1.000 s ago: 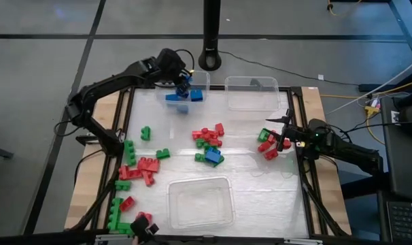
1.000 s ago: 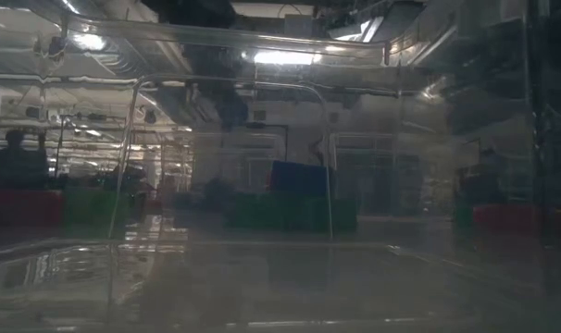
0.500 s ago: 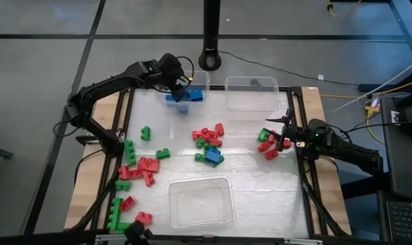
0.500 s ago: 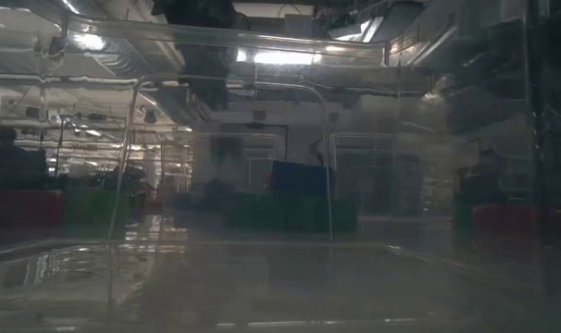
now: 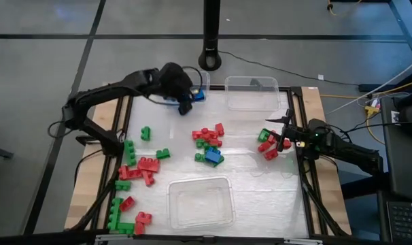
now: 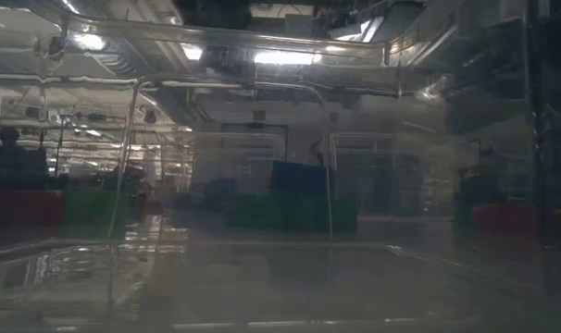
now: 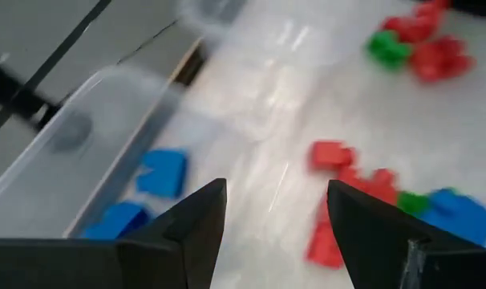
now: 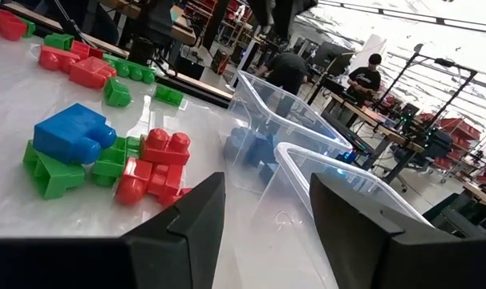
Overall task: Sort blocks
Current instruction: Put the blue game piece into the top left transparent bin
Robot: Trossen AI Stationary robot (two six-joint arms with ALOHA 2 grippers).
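Note:
Red, green and blue blocks lie in heaps on the table: a middle heap (image 5: pixel 209 143), a left heap (image 5: pixel 141 167), a near-left heap (image 5: pixel 124 214) and a right heap (image 5: pixel 266 143). Blue blocks (image 7: pixel 163 172) lie inside the far-left clear bin (image 5: pixel 200 80). My left gripper (image 5: pixel 185 104) hangs open just on the near side of that bin, above the table, with nothing between its fingers (image 7: pixel 203 217). My right gripper (image 5: pixel 278 133) stands open and level beside the right heap, also with nothing in it (image 8: pixel 267 181).
A second clear bin (image 5: pixel 251 92) stands at the far middle and a third (image 5: pixel 200 202) at the near middle. The low view looks through a clear bin wall (image 6: pixel 262 185). People show in the room beyond (image 8: pixel 363 76).
My left gripper has drawn back from over the far-left bin toward the table's middle, swinging slightly toward the right edge and rolling a little. The blue blocks stay in the bin. A dark shape at the near-left edge has gone out of view.

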